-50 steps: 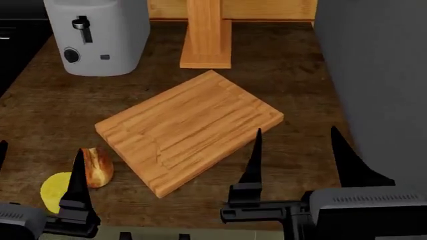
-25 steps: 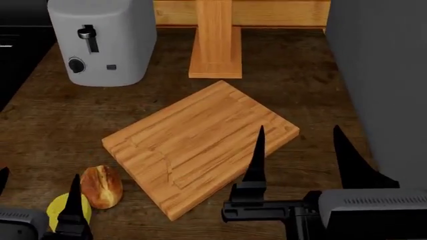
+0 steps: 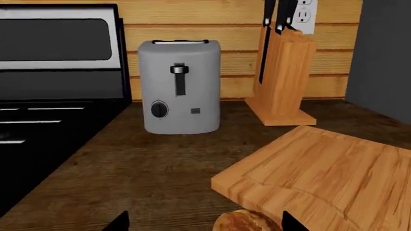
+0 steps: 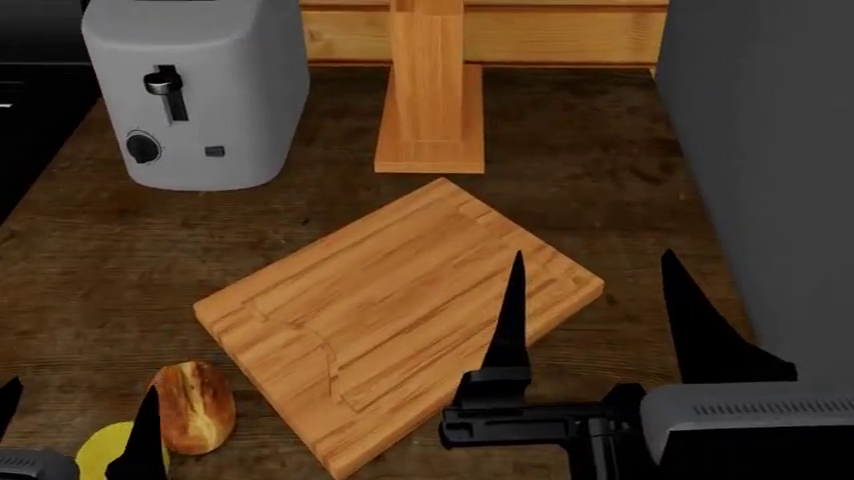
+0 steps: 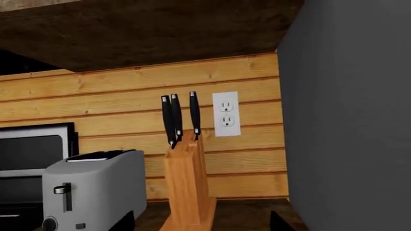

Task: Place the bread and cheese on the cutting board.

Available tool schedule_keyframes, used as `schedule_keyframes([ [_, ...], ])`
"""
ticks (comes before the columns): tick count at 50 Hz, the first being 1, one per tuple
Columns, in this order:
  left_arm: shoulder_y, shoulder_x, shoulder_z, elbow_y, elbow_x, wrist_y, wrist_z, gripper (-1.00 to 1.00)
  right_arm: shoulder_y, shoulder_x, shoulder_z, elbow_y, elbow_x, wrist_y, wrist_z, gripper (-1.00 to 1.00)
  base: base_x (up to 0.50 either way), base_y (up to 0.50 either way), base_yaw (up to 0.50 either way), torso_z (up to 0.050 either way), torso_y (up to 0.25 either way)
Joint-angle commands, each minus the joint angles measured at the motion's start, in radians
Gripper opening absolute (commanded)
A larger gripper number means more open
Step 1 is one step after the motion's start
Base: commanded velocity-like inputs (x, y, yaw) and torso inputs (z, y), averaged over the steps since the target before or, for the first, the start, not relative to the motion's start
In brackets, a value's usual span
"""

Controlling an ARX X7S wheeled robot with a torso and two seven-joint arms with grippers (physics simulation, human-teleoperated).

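Head view: bread lower left, long axis upright in frame, beside open left end effector; right end effector open, farther.

light: even, dim | shadows: soft | blur: none | glare: none

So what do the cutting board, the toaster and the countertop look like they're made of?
The cutting board looks like light-orange wood with a matte finish: plank grain and a routed groove show. The toaster has a smooth, pale grey shell with a soft sheen; painted metal or plastic, can't tell in this render. The countertop looks like dark, rough-grained wood, mottled and dull.
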Motion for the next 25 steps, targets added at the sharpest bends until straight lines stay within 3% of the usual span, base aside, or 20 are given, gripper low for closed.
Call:
schedule_keyframes([
  [1, 0.048, 0.011, -0.038, 0.047, 0.017, -0.023, -0.004, 1.00, 0.001, -0.008, 0.007, 0.009, -0.024, -0.008, -0.013, 1.00, 0.00, 0.00, 0.00, 0.000, 0.000],
  [25, 0.081, -0.015, 0.011, 0.030, 0.015, -0.026, 0.006, 1.00, 0.002, 0.014, -0.007, 0.010, 0.003, -0.020, 0.008, 1.00, 0.00, 0.00, 0.00, 0.000, 0.000],
])
